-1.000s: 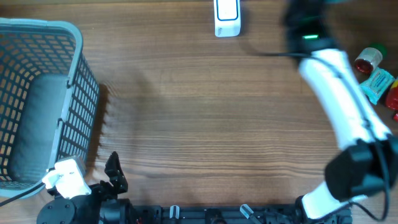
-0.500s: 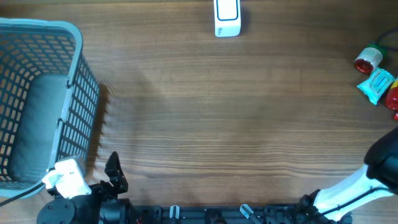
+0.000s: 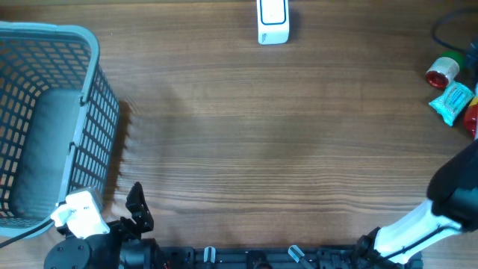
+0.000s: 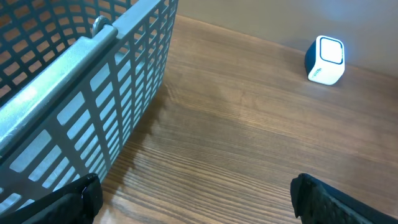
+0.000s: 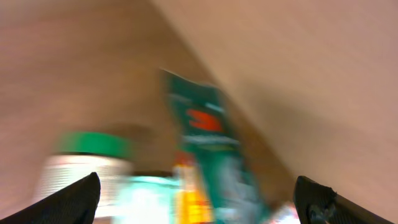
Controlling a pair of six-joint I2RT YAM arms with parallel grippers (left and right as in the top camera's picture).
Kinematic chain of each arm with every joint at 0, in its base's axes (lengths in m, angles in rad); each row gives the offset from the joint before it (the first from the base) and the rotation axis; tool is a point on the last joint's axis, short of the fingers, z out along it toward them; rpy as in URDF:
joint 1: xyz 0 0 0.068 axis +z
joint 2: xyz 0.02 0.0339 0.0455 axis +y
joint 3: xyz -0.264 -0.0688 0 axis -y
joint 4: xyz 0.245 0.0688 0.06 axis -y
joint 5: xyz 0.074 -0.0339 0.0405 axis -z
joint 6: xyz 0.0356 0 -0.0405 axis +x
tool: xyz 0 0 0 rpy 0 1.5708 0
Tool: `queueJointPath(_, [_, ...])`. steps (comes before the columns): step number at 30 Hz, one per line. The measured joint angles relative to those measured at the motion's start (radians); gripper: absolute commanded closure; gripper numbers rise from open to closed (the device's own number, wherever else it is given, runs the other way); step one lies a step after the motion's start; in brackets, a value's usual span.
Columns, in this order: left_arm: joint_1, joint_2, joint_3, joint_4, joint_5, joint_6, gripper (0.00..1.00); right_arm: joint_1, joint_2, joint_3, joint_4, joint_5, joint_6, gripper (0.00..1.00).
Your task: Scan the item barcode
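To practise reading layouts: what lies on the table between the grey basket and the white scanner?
Nothing; that stretch of wooden table is bare, shown overhead between basket and scanner.

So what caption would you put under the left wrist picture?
Open left gripper hovering over a wooden table, grey basket beside it, small white scanner farther off.

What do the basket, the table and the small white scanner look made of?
Basket: likely moulded plastic, matte grey-blue, judging by its even grid walls.
Table: wood or wood-look laminate, with visible grain and a dull sheen.
Scanner: probably smooth white plastic, slightly glossy.
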Motion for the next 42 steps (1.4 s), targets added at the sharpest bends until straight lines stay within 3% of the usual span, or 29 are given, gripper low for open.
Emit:
queueJointPath(7, [0.000, 0.000, 0.000, 0.000, 0.000, 0.000, 0.00, 0.339, -0.330, 0.000, -0.121, -0.222, 0.195, 0.00])
queueJointPath(13, [0.000, 0.000, 0.000, 0.000, 0.000, 0.000, 0.00, 0.505, -0.666, 0.001, -0.442, -0.329, 0.359, 0.00])
queueJointPath(21, [0.000, 0.000, 0.000, 0.000, 0.000, 0.000, 0.00, 0.513, -0.778, 0.002, -0.722, -0.360, 0.406, 0.00])
queueJointPath(27, [0.000, 0.000, 0.000, 0.000, 0.000, 0.000, 0.00, 0.520, -0.787, 0.002, -0.728, -0.380, 0.369, 0.00])
queueJointPath(33, [0.000, 0.000, 0.000, 0.000, 0.000, 0.000, 0.00, 0.520, -1.004, -0.132, -0.554, -0.390, 0.313, 0.00])
queueJointPath(37, [0.000, 0.000, 0.000, 0.000, 0.000, 0.000, 0.00, 0.520, -1.234, -0.385, -0.338, -0.408, 0.303, 0.00])
queueJointPath(42, [0.000, 0.000, 0.000, 0.000, 0.000, 0.000, 0.00, 0.520, -1.556, -0.869, 0.093, -0.472, 0.298, 0.00])
